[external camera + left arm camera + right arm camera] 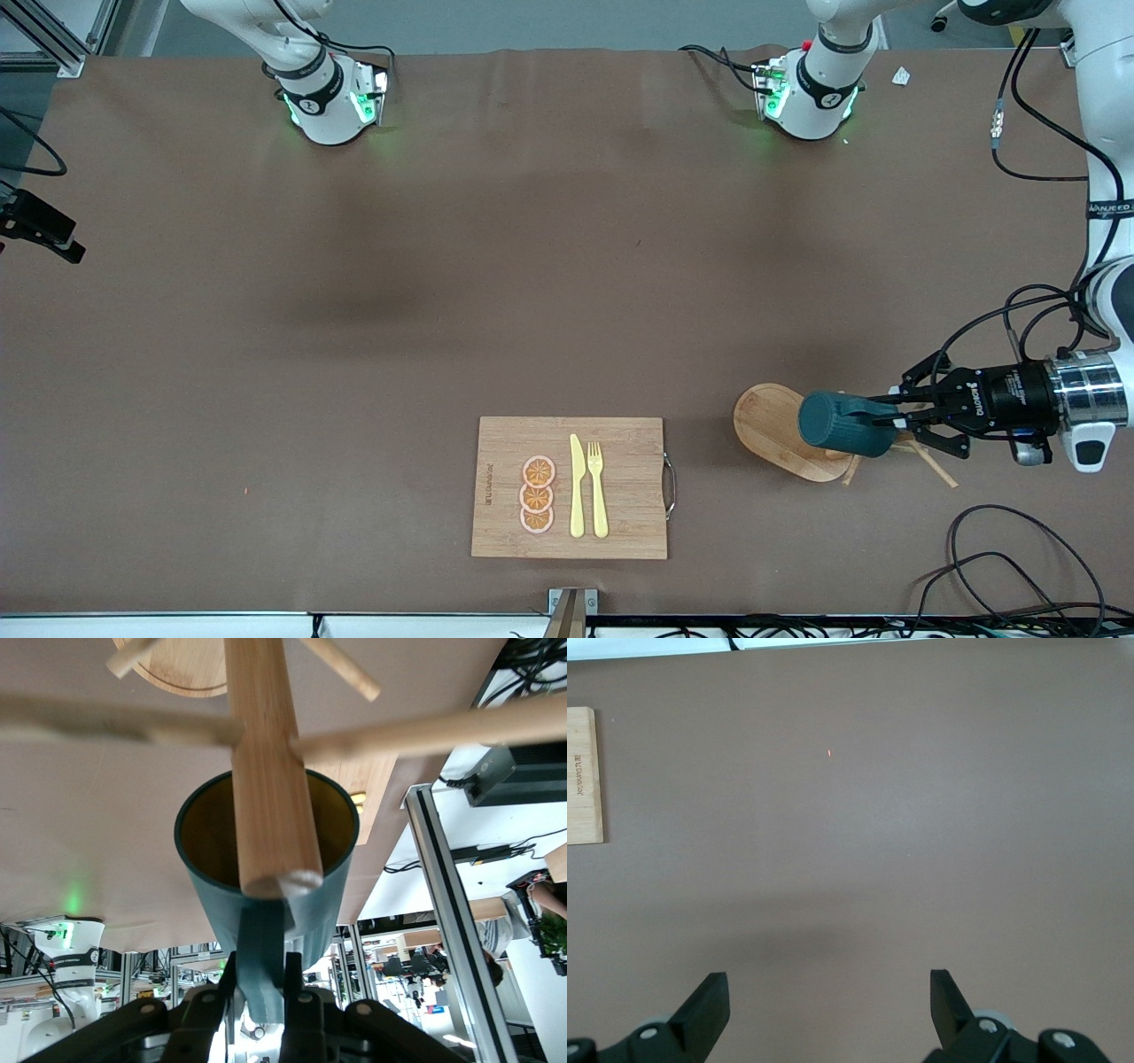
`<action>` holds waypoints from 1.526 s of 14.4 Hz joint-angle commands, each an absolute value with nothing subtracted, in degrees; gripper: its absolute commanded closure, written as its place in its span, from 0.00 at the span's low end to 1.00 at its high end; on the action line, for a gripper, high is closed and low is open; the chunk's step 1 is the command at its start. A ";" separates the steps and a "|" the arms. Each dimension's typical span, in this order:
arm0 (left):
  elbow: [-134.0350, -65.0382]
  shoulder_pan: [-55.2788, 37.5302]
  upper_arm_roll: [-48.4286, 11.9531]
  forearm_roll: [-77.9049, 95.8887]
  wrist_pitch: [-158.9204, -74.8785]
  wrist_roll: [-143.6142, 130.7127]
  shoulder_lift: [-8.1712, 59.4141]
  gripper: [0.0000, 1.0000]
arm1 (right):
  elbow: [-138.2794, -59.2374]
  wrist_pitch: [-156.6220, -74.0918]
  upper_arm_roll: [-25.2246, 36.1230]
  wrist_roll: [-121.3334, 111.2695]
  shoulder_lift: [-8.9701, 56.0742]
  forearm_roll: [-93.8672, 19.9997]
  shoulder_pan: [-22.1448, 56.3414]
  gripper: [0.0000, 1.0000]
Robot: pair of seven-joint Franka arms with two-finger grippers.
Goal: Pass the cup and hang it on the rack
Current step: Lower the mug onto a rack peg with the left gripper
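The dark teal cup [834, 424] lies on its side in the air over the rack [778, 431], whose oval bamboo base stands toward the left arm's end of the table. My left gripper [886, 418] is shut on the cup's handle. In the left wrist view the gripper [261, 961] pinches the handle, the cup [213, 828] shows its ochre inside, and the rack's post [266, 771] crosses its mouth, with pegs [425, 731] spreading beside it. My right gripper [828, 983] is open and empty over bare table; it is at the left edge of the front view.
A rectangular cutting board [620, 443] with a yellow knife [577, 487], a fork [598, 487] and orange slices [538, 494] lies near the front camera, beside the rack. Its edge shows in the right wrist view [583, 775]. Loose cables [1001, 549] lie at the left arm's end.
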State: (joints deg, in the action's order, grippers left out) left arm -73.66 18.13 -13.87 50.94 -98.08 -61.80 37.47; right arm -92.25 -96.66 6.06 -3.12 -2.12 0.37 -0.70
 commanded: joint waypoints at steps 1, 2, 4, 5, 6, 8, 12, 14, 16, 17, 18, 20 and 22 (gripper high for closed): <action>-73.30 18.63 -13.80 52.30 -97.21 -59.43 37.88 0.99 | -93.69 -96.59 5.54 -3.60 -3.60 1.14 -1.23 0.00; -73.39 18.72 -13.71 52.29 -97.21 -58.63 38.05 0.99 | -93.69 -96.68 5.54 -3.60 -3.60 1.23 -1.23 0.00; -73.30 19.34 -13.71 52.38 -97.21 -58.54 38.58 0.98 | -93.69 -96.68 5.54 -3.60 -3.60 1.23 -1.23 0.00; -73.30 19.34 -13.62 52.30 -97.21 -58.54 38.58 0.98 | -93.69 -96.68 5.54 -3.60 -3.60 1.23 -1.23 0.00; -73.30 19.25 -13.62 52.29 -97.21 -58.54 38.58 0.97 | -93.69 -96.68 5.54 -3.60 -3.60 1.14 -1.23 0.00; -73.39 19.25 -13.62 52.38 -97.29 -58.62 39.02 0.93 | -93.69 -96.59 5.54 -3.60 -3.60 1.14 -1.23 0.00; -73.30 19.25 -13.71 52.47 -97.38 -58.97 39.81 0.71 | -93.69 -96.68 5.54 -3.60 -3.60 1.23 -1.23 0.00; -73.30 18.99 -13.71 52.47 -97.38 -58.89 39.73 0.28 | -93.69 -96.68 5.54 -3.60 -3.60 1.23 -1.23 0.00; -73.21 18.72 -14.15 52.29 -97.38 -58.53 38.76 0.00 | -93.69 -96.68 5.54 -3.60 -3.60 1.23 -1.23 0.00; -73.21 18.72 -14.24 52.29 -97.38 -58.88 38.24 0.00 | -93.69 -96.68 5.54 -3.60 -3.60 1.14 -1.23 0.00; -73.21 18.81 -14.24 52.03 -97.30 -58.97 37.28 0.00 | -93.69 -96.59 5.54 -3.60 -3.60 1.14 -1.23 0.00; -73.21 18.72 -14.24 50.98 -96.95 -59.15 34.29 0.00 | -93.69 -96.68 5.54 -3.60 -3.60 1.14 -1.23 0.00; -73.21 18.55 -15.02 46.96 -95.37 -59.15 31.04 0.00 | -93.69 -96.59 5.54 -3.69 -3.60 1.14 -1.32 0.00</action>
State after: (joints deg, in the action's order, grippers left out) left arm -72.00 18.74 -14.74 50.01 -97.11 -59.35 35.58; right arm -92.25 -96.63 6.06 -3.12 -2.12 0.37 -0.70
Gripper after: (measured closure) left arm 0.000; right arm 0.000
